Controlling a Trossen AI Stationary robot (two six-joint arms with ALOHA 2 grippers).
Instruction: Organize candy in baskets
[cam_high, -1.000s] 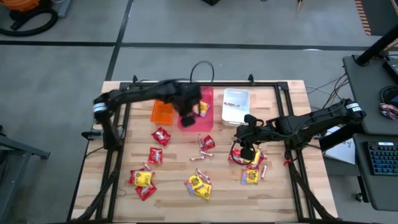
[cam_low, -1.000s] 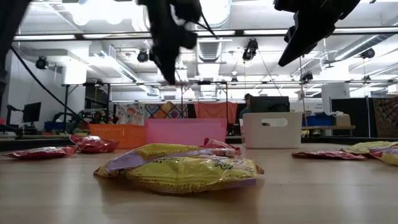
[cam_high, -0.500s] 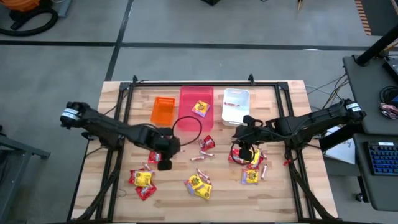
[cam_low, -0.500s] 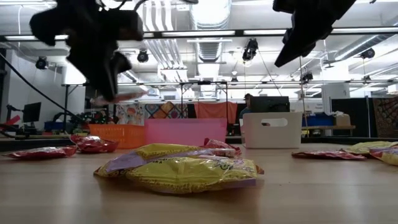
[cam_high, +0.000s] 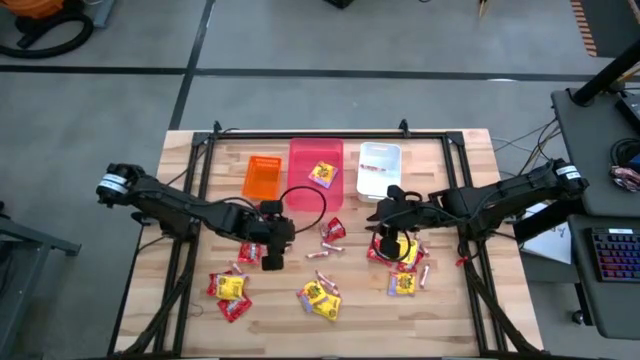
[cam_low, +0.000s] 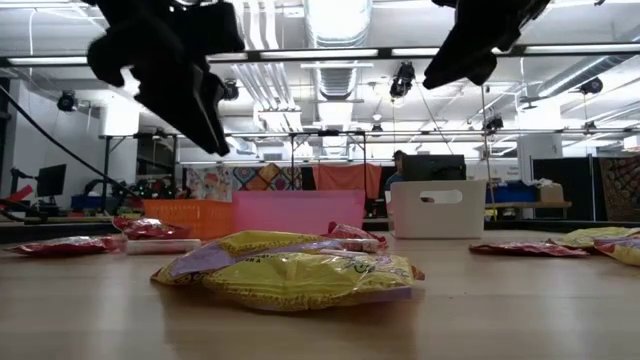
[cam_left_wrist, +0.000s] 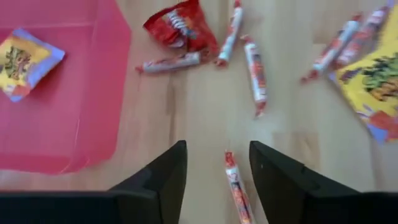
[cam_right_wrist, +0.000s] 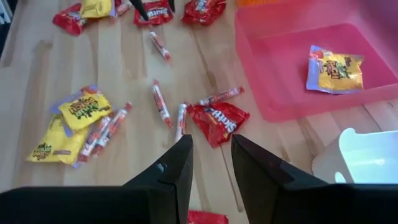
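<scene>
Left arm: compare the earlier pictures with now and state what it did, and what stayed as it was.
The left gripper swung from above the pink basket, leaving a yellow packet inside, down over the loose candy and opened over a wrapped stick. The right gripper barely shifted; the baskets stayed put.

Three baskets in a row along the table's (cam_high: 470, 150) far edge: small basket (cam_high: 262, 178) at left, larger basket (cam_high: 316, 174) in the middle with one candy packet (cam_high: 322, 174) inside, third basket (cam_high: 378, 169) at right. Loose candy scattered nearer: packets (cam_high: 230, 289) front left, packets (cam_high: 322, 297) front centre, a packet with sticks (cam_high: 331, 232) mid-table, more packets (cam_high: 404, 281) at right. Left gripper (cam_left_wrist: 214, 163) above a stick (cam_left_wrist: 236, 186) left of centre; right gripper (cam_right_wrist: 210, 154) above the right-hand candy.
</scene>
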